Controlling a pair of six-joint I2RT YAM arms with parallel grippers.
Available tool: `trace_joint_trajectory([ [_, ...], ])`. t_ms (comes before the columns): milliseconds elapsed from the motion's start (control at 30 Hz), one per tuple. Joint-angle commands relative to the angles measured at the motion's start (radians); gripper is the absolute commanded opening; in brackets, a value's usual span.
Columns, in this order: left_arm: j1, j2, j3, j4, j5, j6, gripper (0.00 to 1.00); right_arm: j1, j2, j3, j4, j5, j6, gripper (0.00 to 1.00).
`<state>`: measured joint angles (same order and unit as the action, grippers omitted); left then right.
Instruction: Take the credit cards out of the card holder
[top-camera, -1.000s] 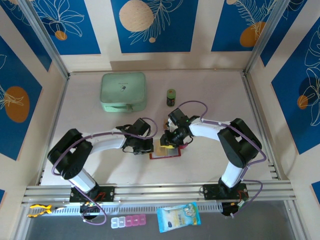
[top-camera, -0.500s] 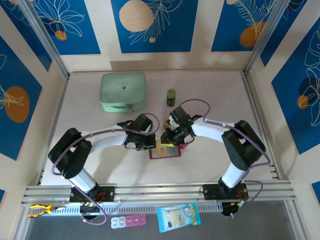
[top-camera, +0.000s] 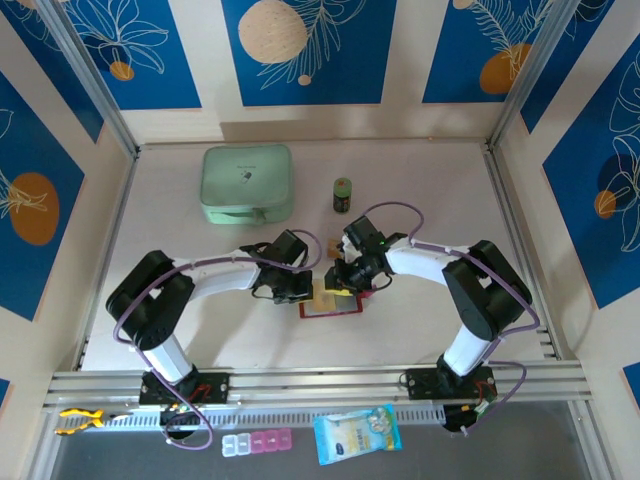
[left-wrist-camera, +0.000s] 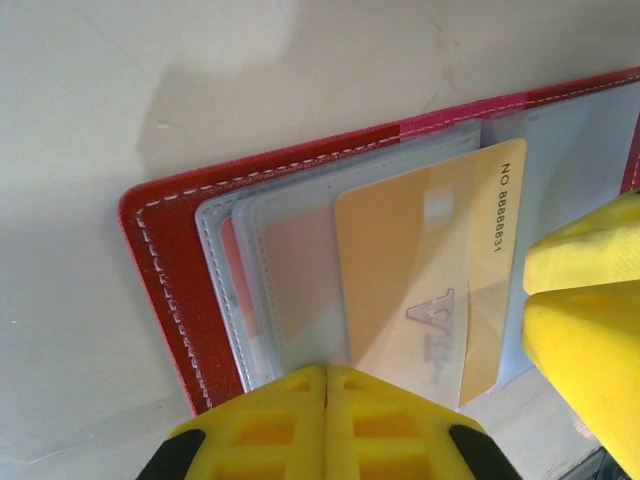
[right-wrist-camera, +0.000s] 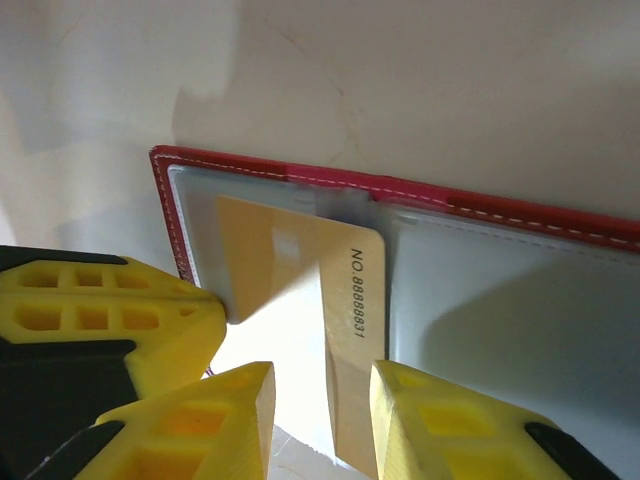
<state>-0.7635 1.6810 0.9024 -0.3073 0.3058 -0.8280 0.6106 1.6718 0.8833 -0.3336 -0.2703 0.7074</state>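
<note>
The dark-red card holder (top-camera: 332, 306) lies open on the table between both arms, its clear sleeves (left-wrist-camera: 270, 290) facing up. A yellow-orange credit card (left-wrist-camera: 430, 270) marked NO.8888831 sticks partly out of a sleeve; it also shows in the right wrist view (right-wrist-camera: 350, 300). My left gripper (left-wrist-camera: 327, 400) is shut, its tip pressing on the sleeves' edge beside the card. My right gripper (right-wrist-camera: 320, 420) is open, its jaws standing on either side of the card's free end. In the top view the left gripper (top-camera: 300, 291) and right gripper (top-camera: 350, 281) nearly meet over the holder. Other cards are hidden.
A mint-green zip case (top-camera: 247, 183) sits at the back left and a small green can (top-camera: 342, 194) stands behind the holder. On the front ledge lie a pill box (top-camera: 257, 443) and a blue packet (top-camera: 357, 432). Metal rails border the table.
My left gripper has stayed at the holder's left edge. The right gripper has shifted slightly and stays over the card.
</note>
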Motion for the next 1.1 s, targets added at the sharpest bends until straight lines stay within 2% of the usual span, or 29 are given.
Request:
trace_joint_trajectory([
  [0, -0.006, 0.023, 0.016, -0.024, -0.004, 0.02, 0.02, -0.008, 0.003, -0.018, 0.012, -0.03, -0.001, 0.31],
  [367, -0.006, 0.027, 0.027, -0.05, -0.016, 0.022, 0.02, -0.008, 0.027, -0.023, 0.029, -0.047, -0.003, 0.3],
  [567, -0.006, 0.025, 0.036, -0.067, -0.018, 0.025, 0.01, -0.012, -0.02, -0.041, 0.042, -0.046, -0.005, 0.3],
  [833, -0.008, -0.017, 0.067, -0.069, 0.007, 0.006, 0.03, -0.024, -0.067, -0.049, 0.038, -0.048, -0.008, 0.3],
  [1067, -0.019, 0.01, 0.065, -0.029, 0.038, -0.012, 0.03, -0.034, -0.059, -0.059, 0.039, -0.052, -0.004, 0.3],
])
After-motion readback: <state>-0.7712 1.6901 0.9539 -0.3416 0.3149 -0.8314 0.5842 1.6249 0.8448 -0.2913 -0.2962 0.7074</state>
